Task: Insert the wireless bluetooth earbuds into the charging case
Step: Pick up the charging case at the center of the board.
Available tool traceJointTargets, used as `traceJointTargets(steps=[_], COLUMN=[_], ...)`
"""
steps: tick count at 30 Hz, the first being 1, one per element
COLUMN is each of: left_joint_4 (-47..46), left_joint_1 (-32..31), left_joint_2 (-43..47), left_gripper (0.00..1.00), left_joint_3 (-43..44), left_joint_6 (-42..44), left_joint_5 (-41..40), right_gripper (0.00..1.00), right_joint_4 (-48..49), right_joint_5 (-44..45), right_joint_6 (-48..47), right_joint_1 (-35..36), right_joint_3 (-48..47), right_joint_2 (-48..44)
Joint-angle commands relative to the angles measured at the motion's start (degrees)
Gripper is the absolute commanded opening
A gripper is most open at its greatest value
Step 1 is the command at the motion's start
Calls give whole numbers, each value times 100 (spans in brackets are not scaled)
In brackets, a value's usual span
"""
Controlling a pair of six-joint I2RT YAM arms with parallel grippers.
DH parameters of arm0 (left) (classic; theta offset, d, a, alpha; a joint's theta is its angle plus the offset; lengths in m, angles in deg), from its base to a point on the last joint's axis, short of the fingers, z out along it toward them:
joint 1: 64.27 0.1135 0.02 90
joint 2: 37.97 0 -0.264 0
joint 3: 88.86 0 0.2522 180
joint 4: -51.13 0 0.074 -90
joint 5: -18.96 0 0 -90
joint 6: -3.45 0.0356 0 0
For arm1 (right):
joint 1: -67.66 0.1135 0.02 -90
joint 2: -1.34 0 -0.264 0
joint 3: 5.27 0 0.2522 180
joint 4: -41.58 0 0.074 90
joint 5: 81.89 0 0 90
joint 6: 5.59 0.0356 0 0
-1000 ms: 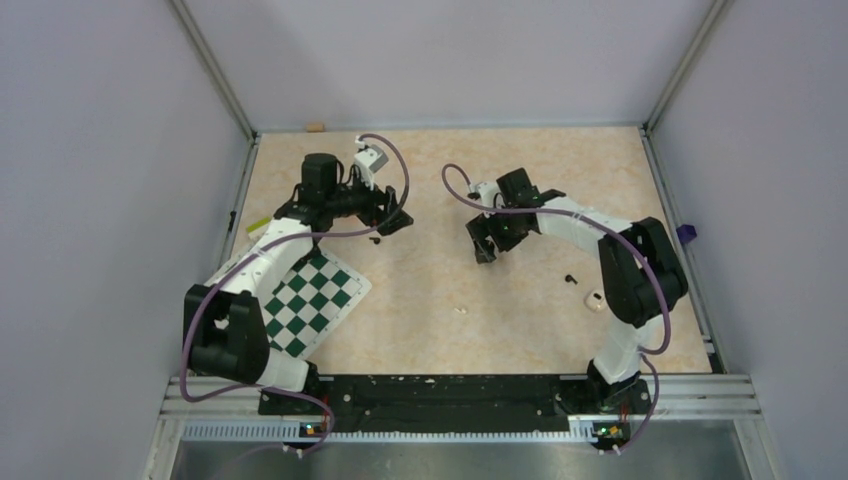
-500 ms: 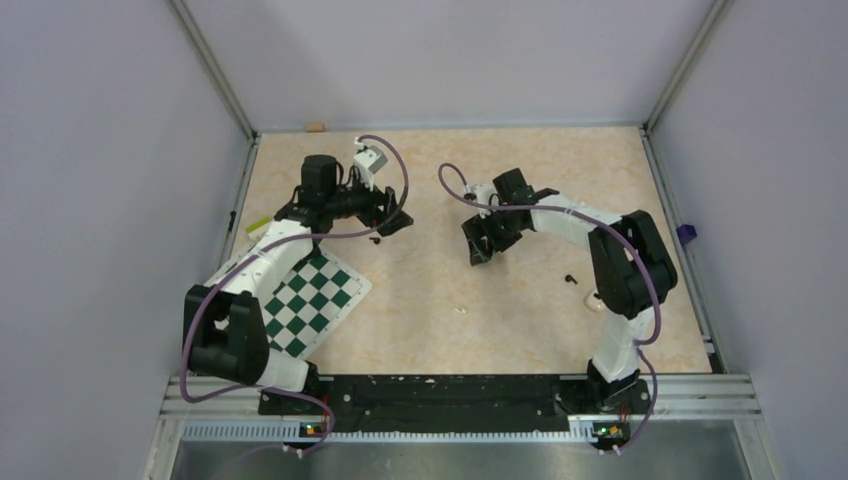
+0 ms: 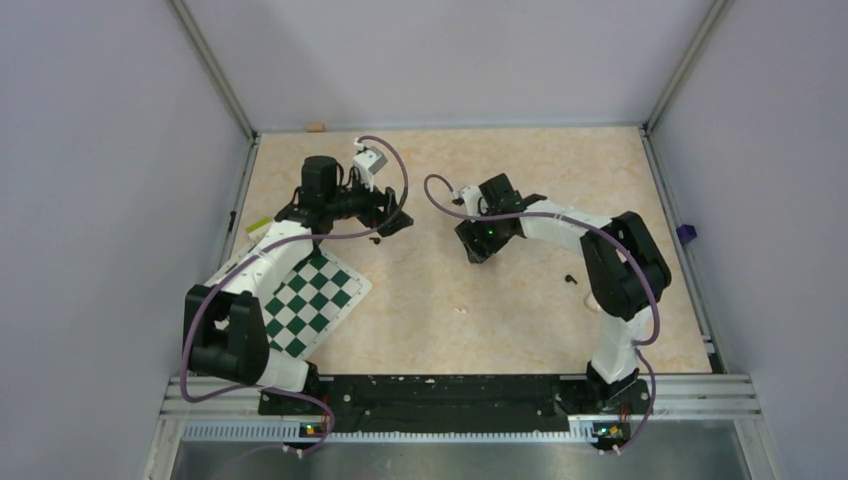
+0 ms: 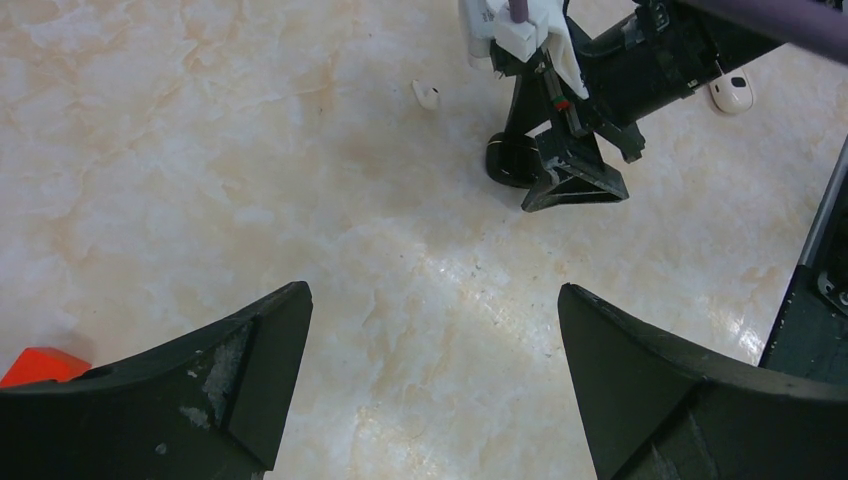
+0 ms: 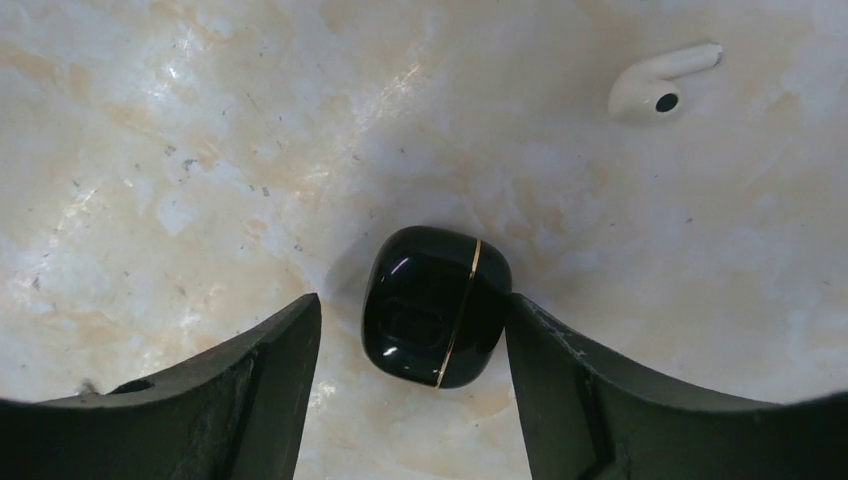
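In the right wrist view a glossy black rounded earbud (image 5: pixel 436 305) case with a thin gold seam lies on the table between my right gripper's (image 5: pixel 412 305) open fingers. It touches the right finger and stands apart from the left one. A black earbud (image 3: pixel 570 278) lies near the right arm's elbow. The cream-white charging case (image 4: pixel 733 95) shows far off in the left wrist view; in the top view the right arm hides it. My left gripper (image 4: pixel 435 330) is open and empty over bare table. In the top view it (image 3: pixel 392 222) faces the right gripper (image 3: pixel 478 250).
A small white earbud-shaped piece (image 5: pixel 660 85) lies just beyond the right gripper, also in the top view (image 3: pixel 461 310). A red block (image 4: pixel 40 365) sits beside the left finger. The chequered mat (image 3: pixel 310 300) lies at the front left. Side walls enclose the table.
My right gripper and forearm have moved left. The elbow now covers the spot where the white case showed. The left arm has not moved.
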State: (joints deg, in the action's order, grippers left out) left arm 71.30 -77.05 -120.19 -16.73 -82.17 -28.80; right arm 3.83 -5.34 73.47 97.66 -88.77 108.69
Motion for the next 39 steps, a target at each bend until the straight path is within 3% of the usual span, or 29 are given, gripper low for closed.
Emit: traceJointTargets(steps=[1,12,17,26,39], left_joint_4=[-413,-1197,-1223,-80,-448], left_joint_1=[19,64,57,-229,-1290], left_joint_2=[68,-33,-140,-671,-821], left_gripper=[99,99,99,95,96], left_joint_3=[-60,-340,-161,1502,1569], left_joint_6=[-247,-1339,-1664,-1652,-2197], left_joint_5=[-105,-412,-195,626,649], right_gripper=[64,31,30,29,29], right_joint_4=[273,821,1317,2092,2124], right_joint_5=[761,1317,1145,560,40], right_joint_6=[-255,-666,-975,-1383,-1798], right_joint_1=[190,375,375,377,492], right_joint_3=[248,744,1078,1621,2103], right_joint_2=[-238,-653,-1680,-3660,-4458])
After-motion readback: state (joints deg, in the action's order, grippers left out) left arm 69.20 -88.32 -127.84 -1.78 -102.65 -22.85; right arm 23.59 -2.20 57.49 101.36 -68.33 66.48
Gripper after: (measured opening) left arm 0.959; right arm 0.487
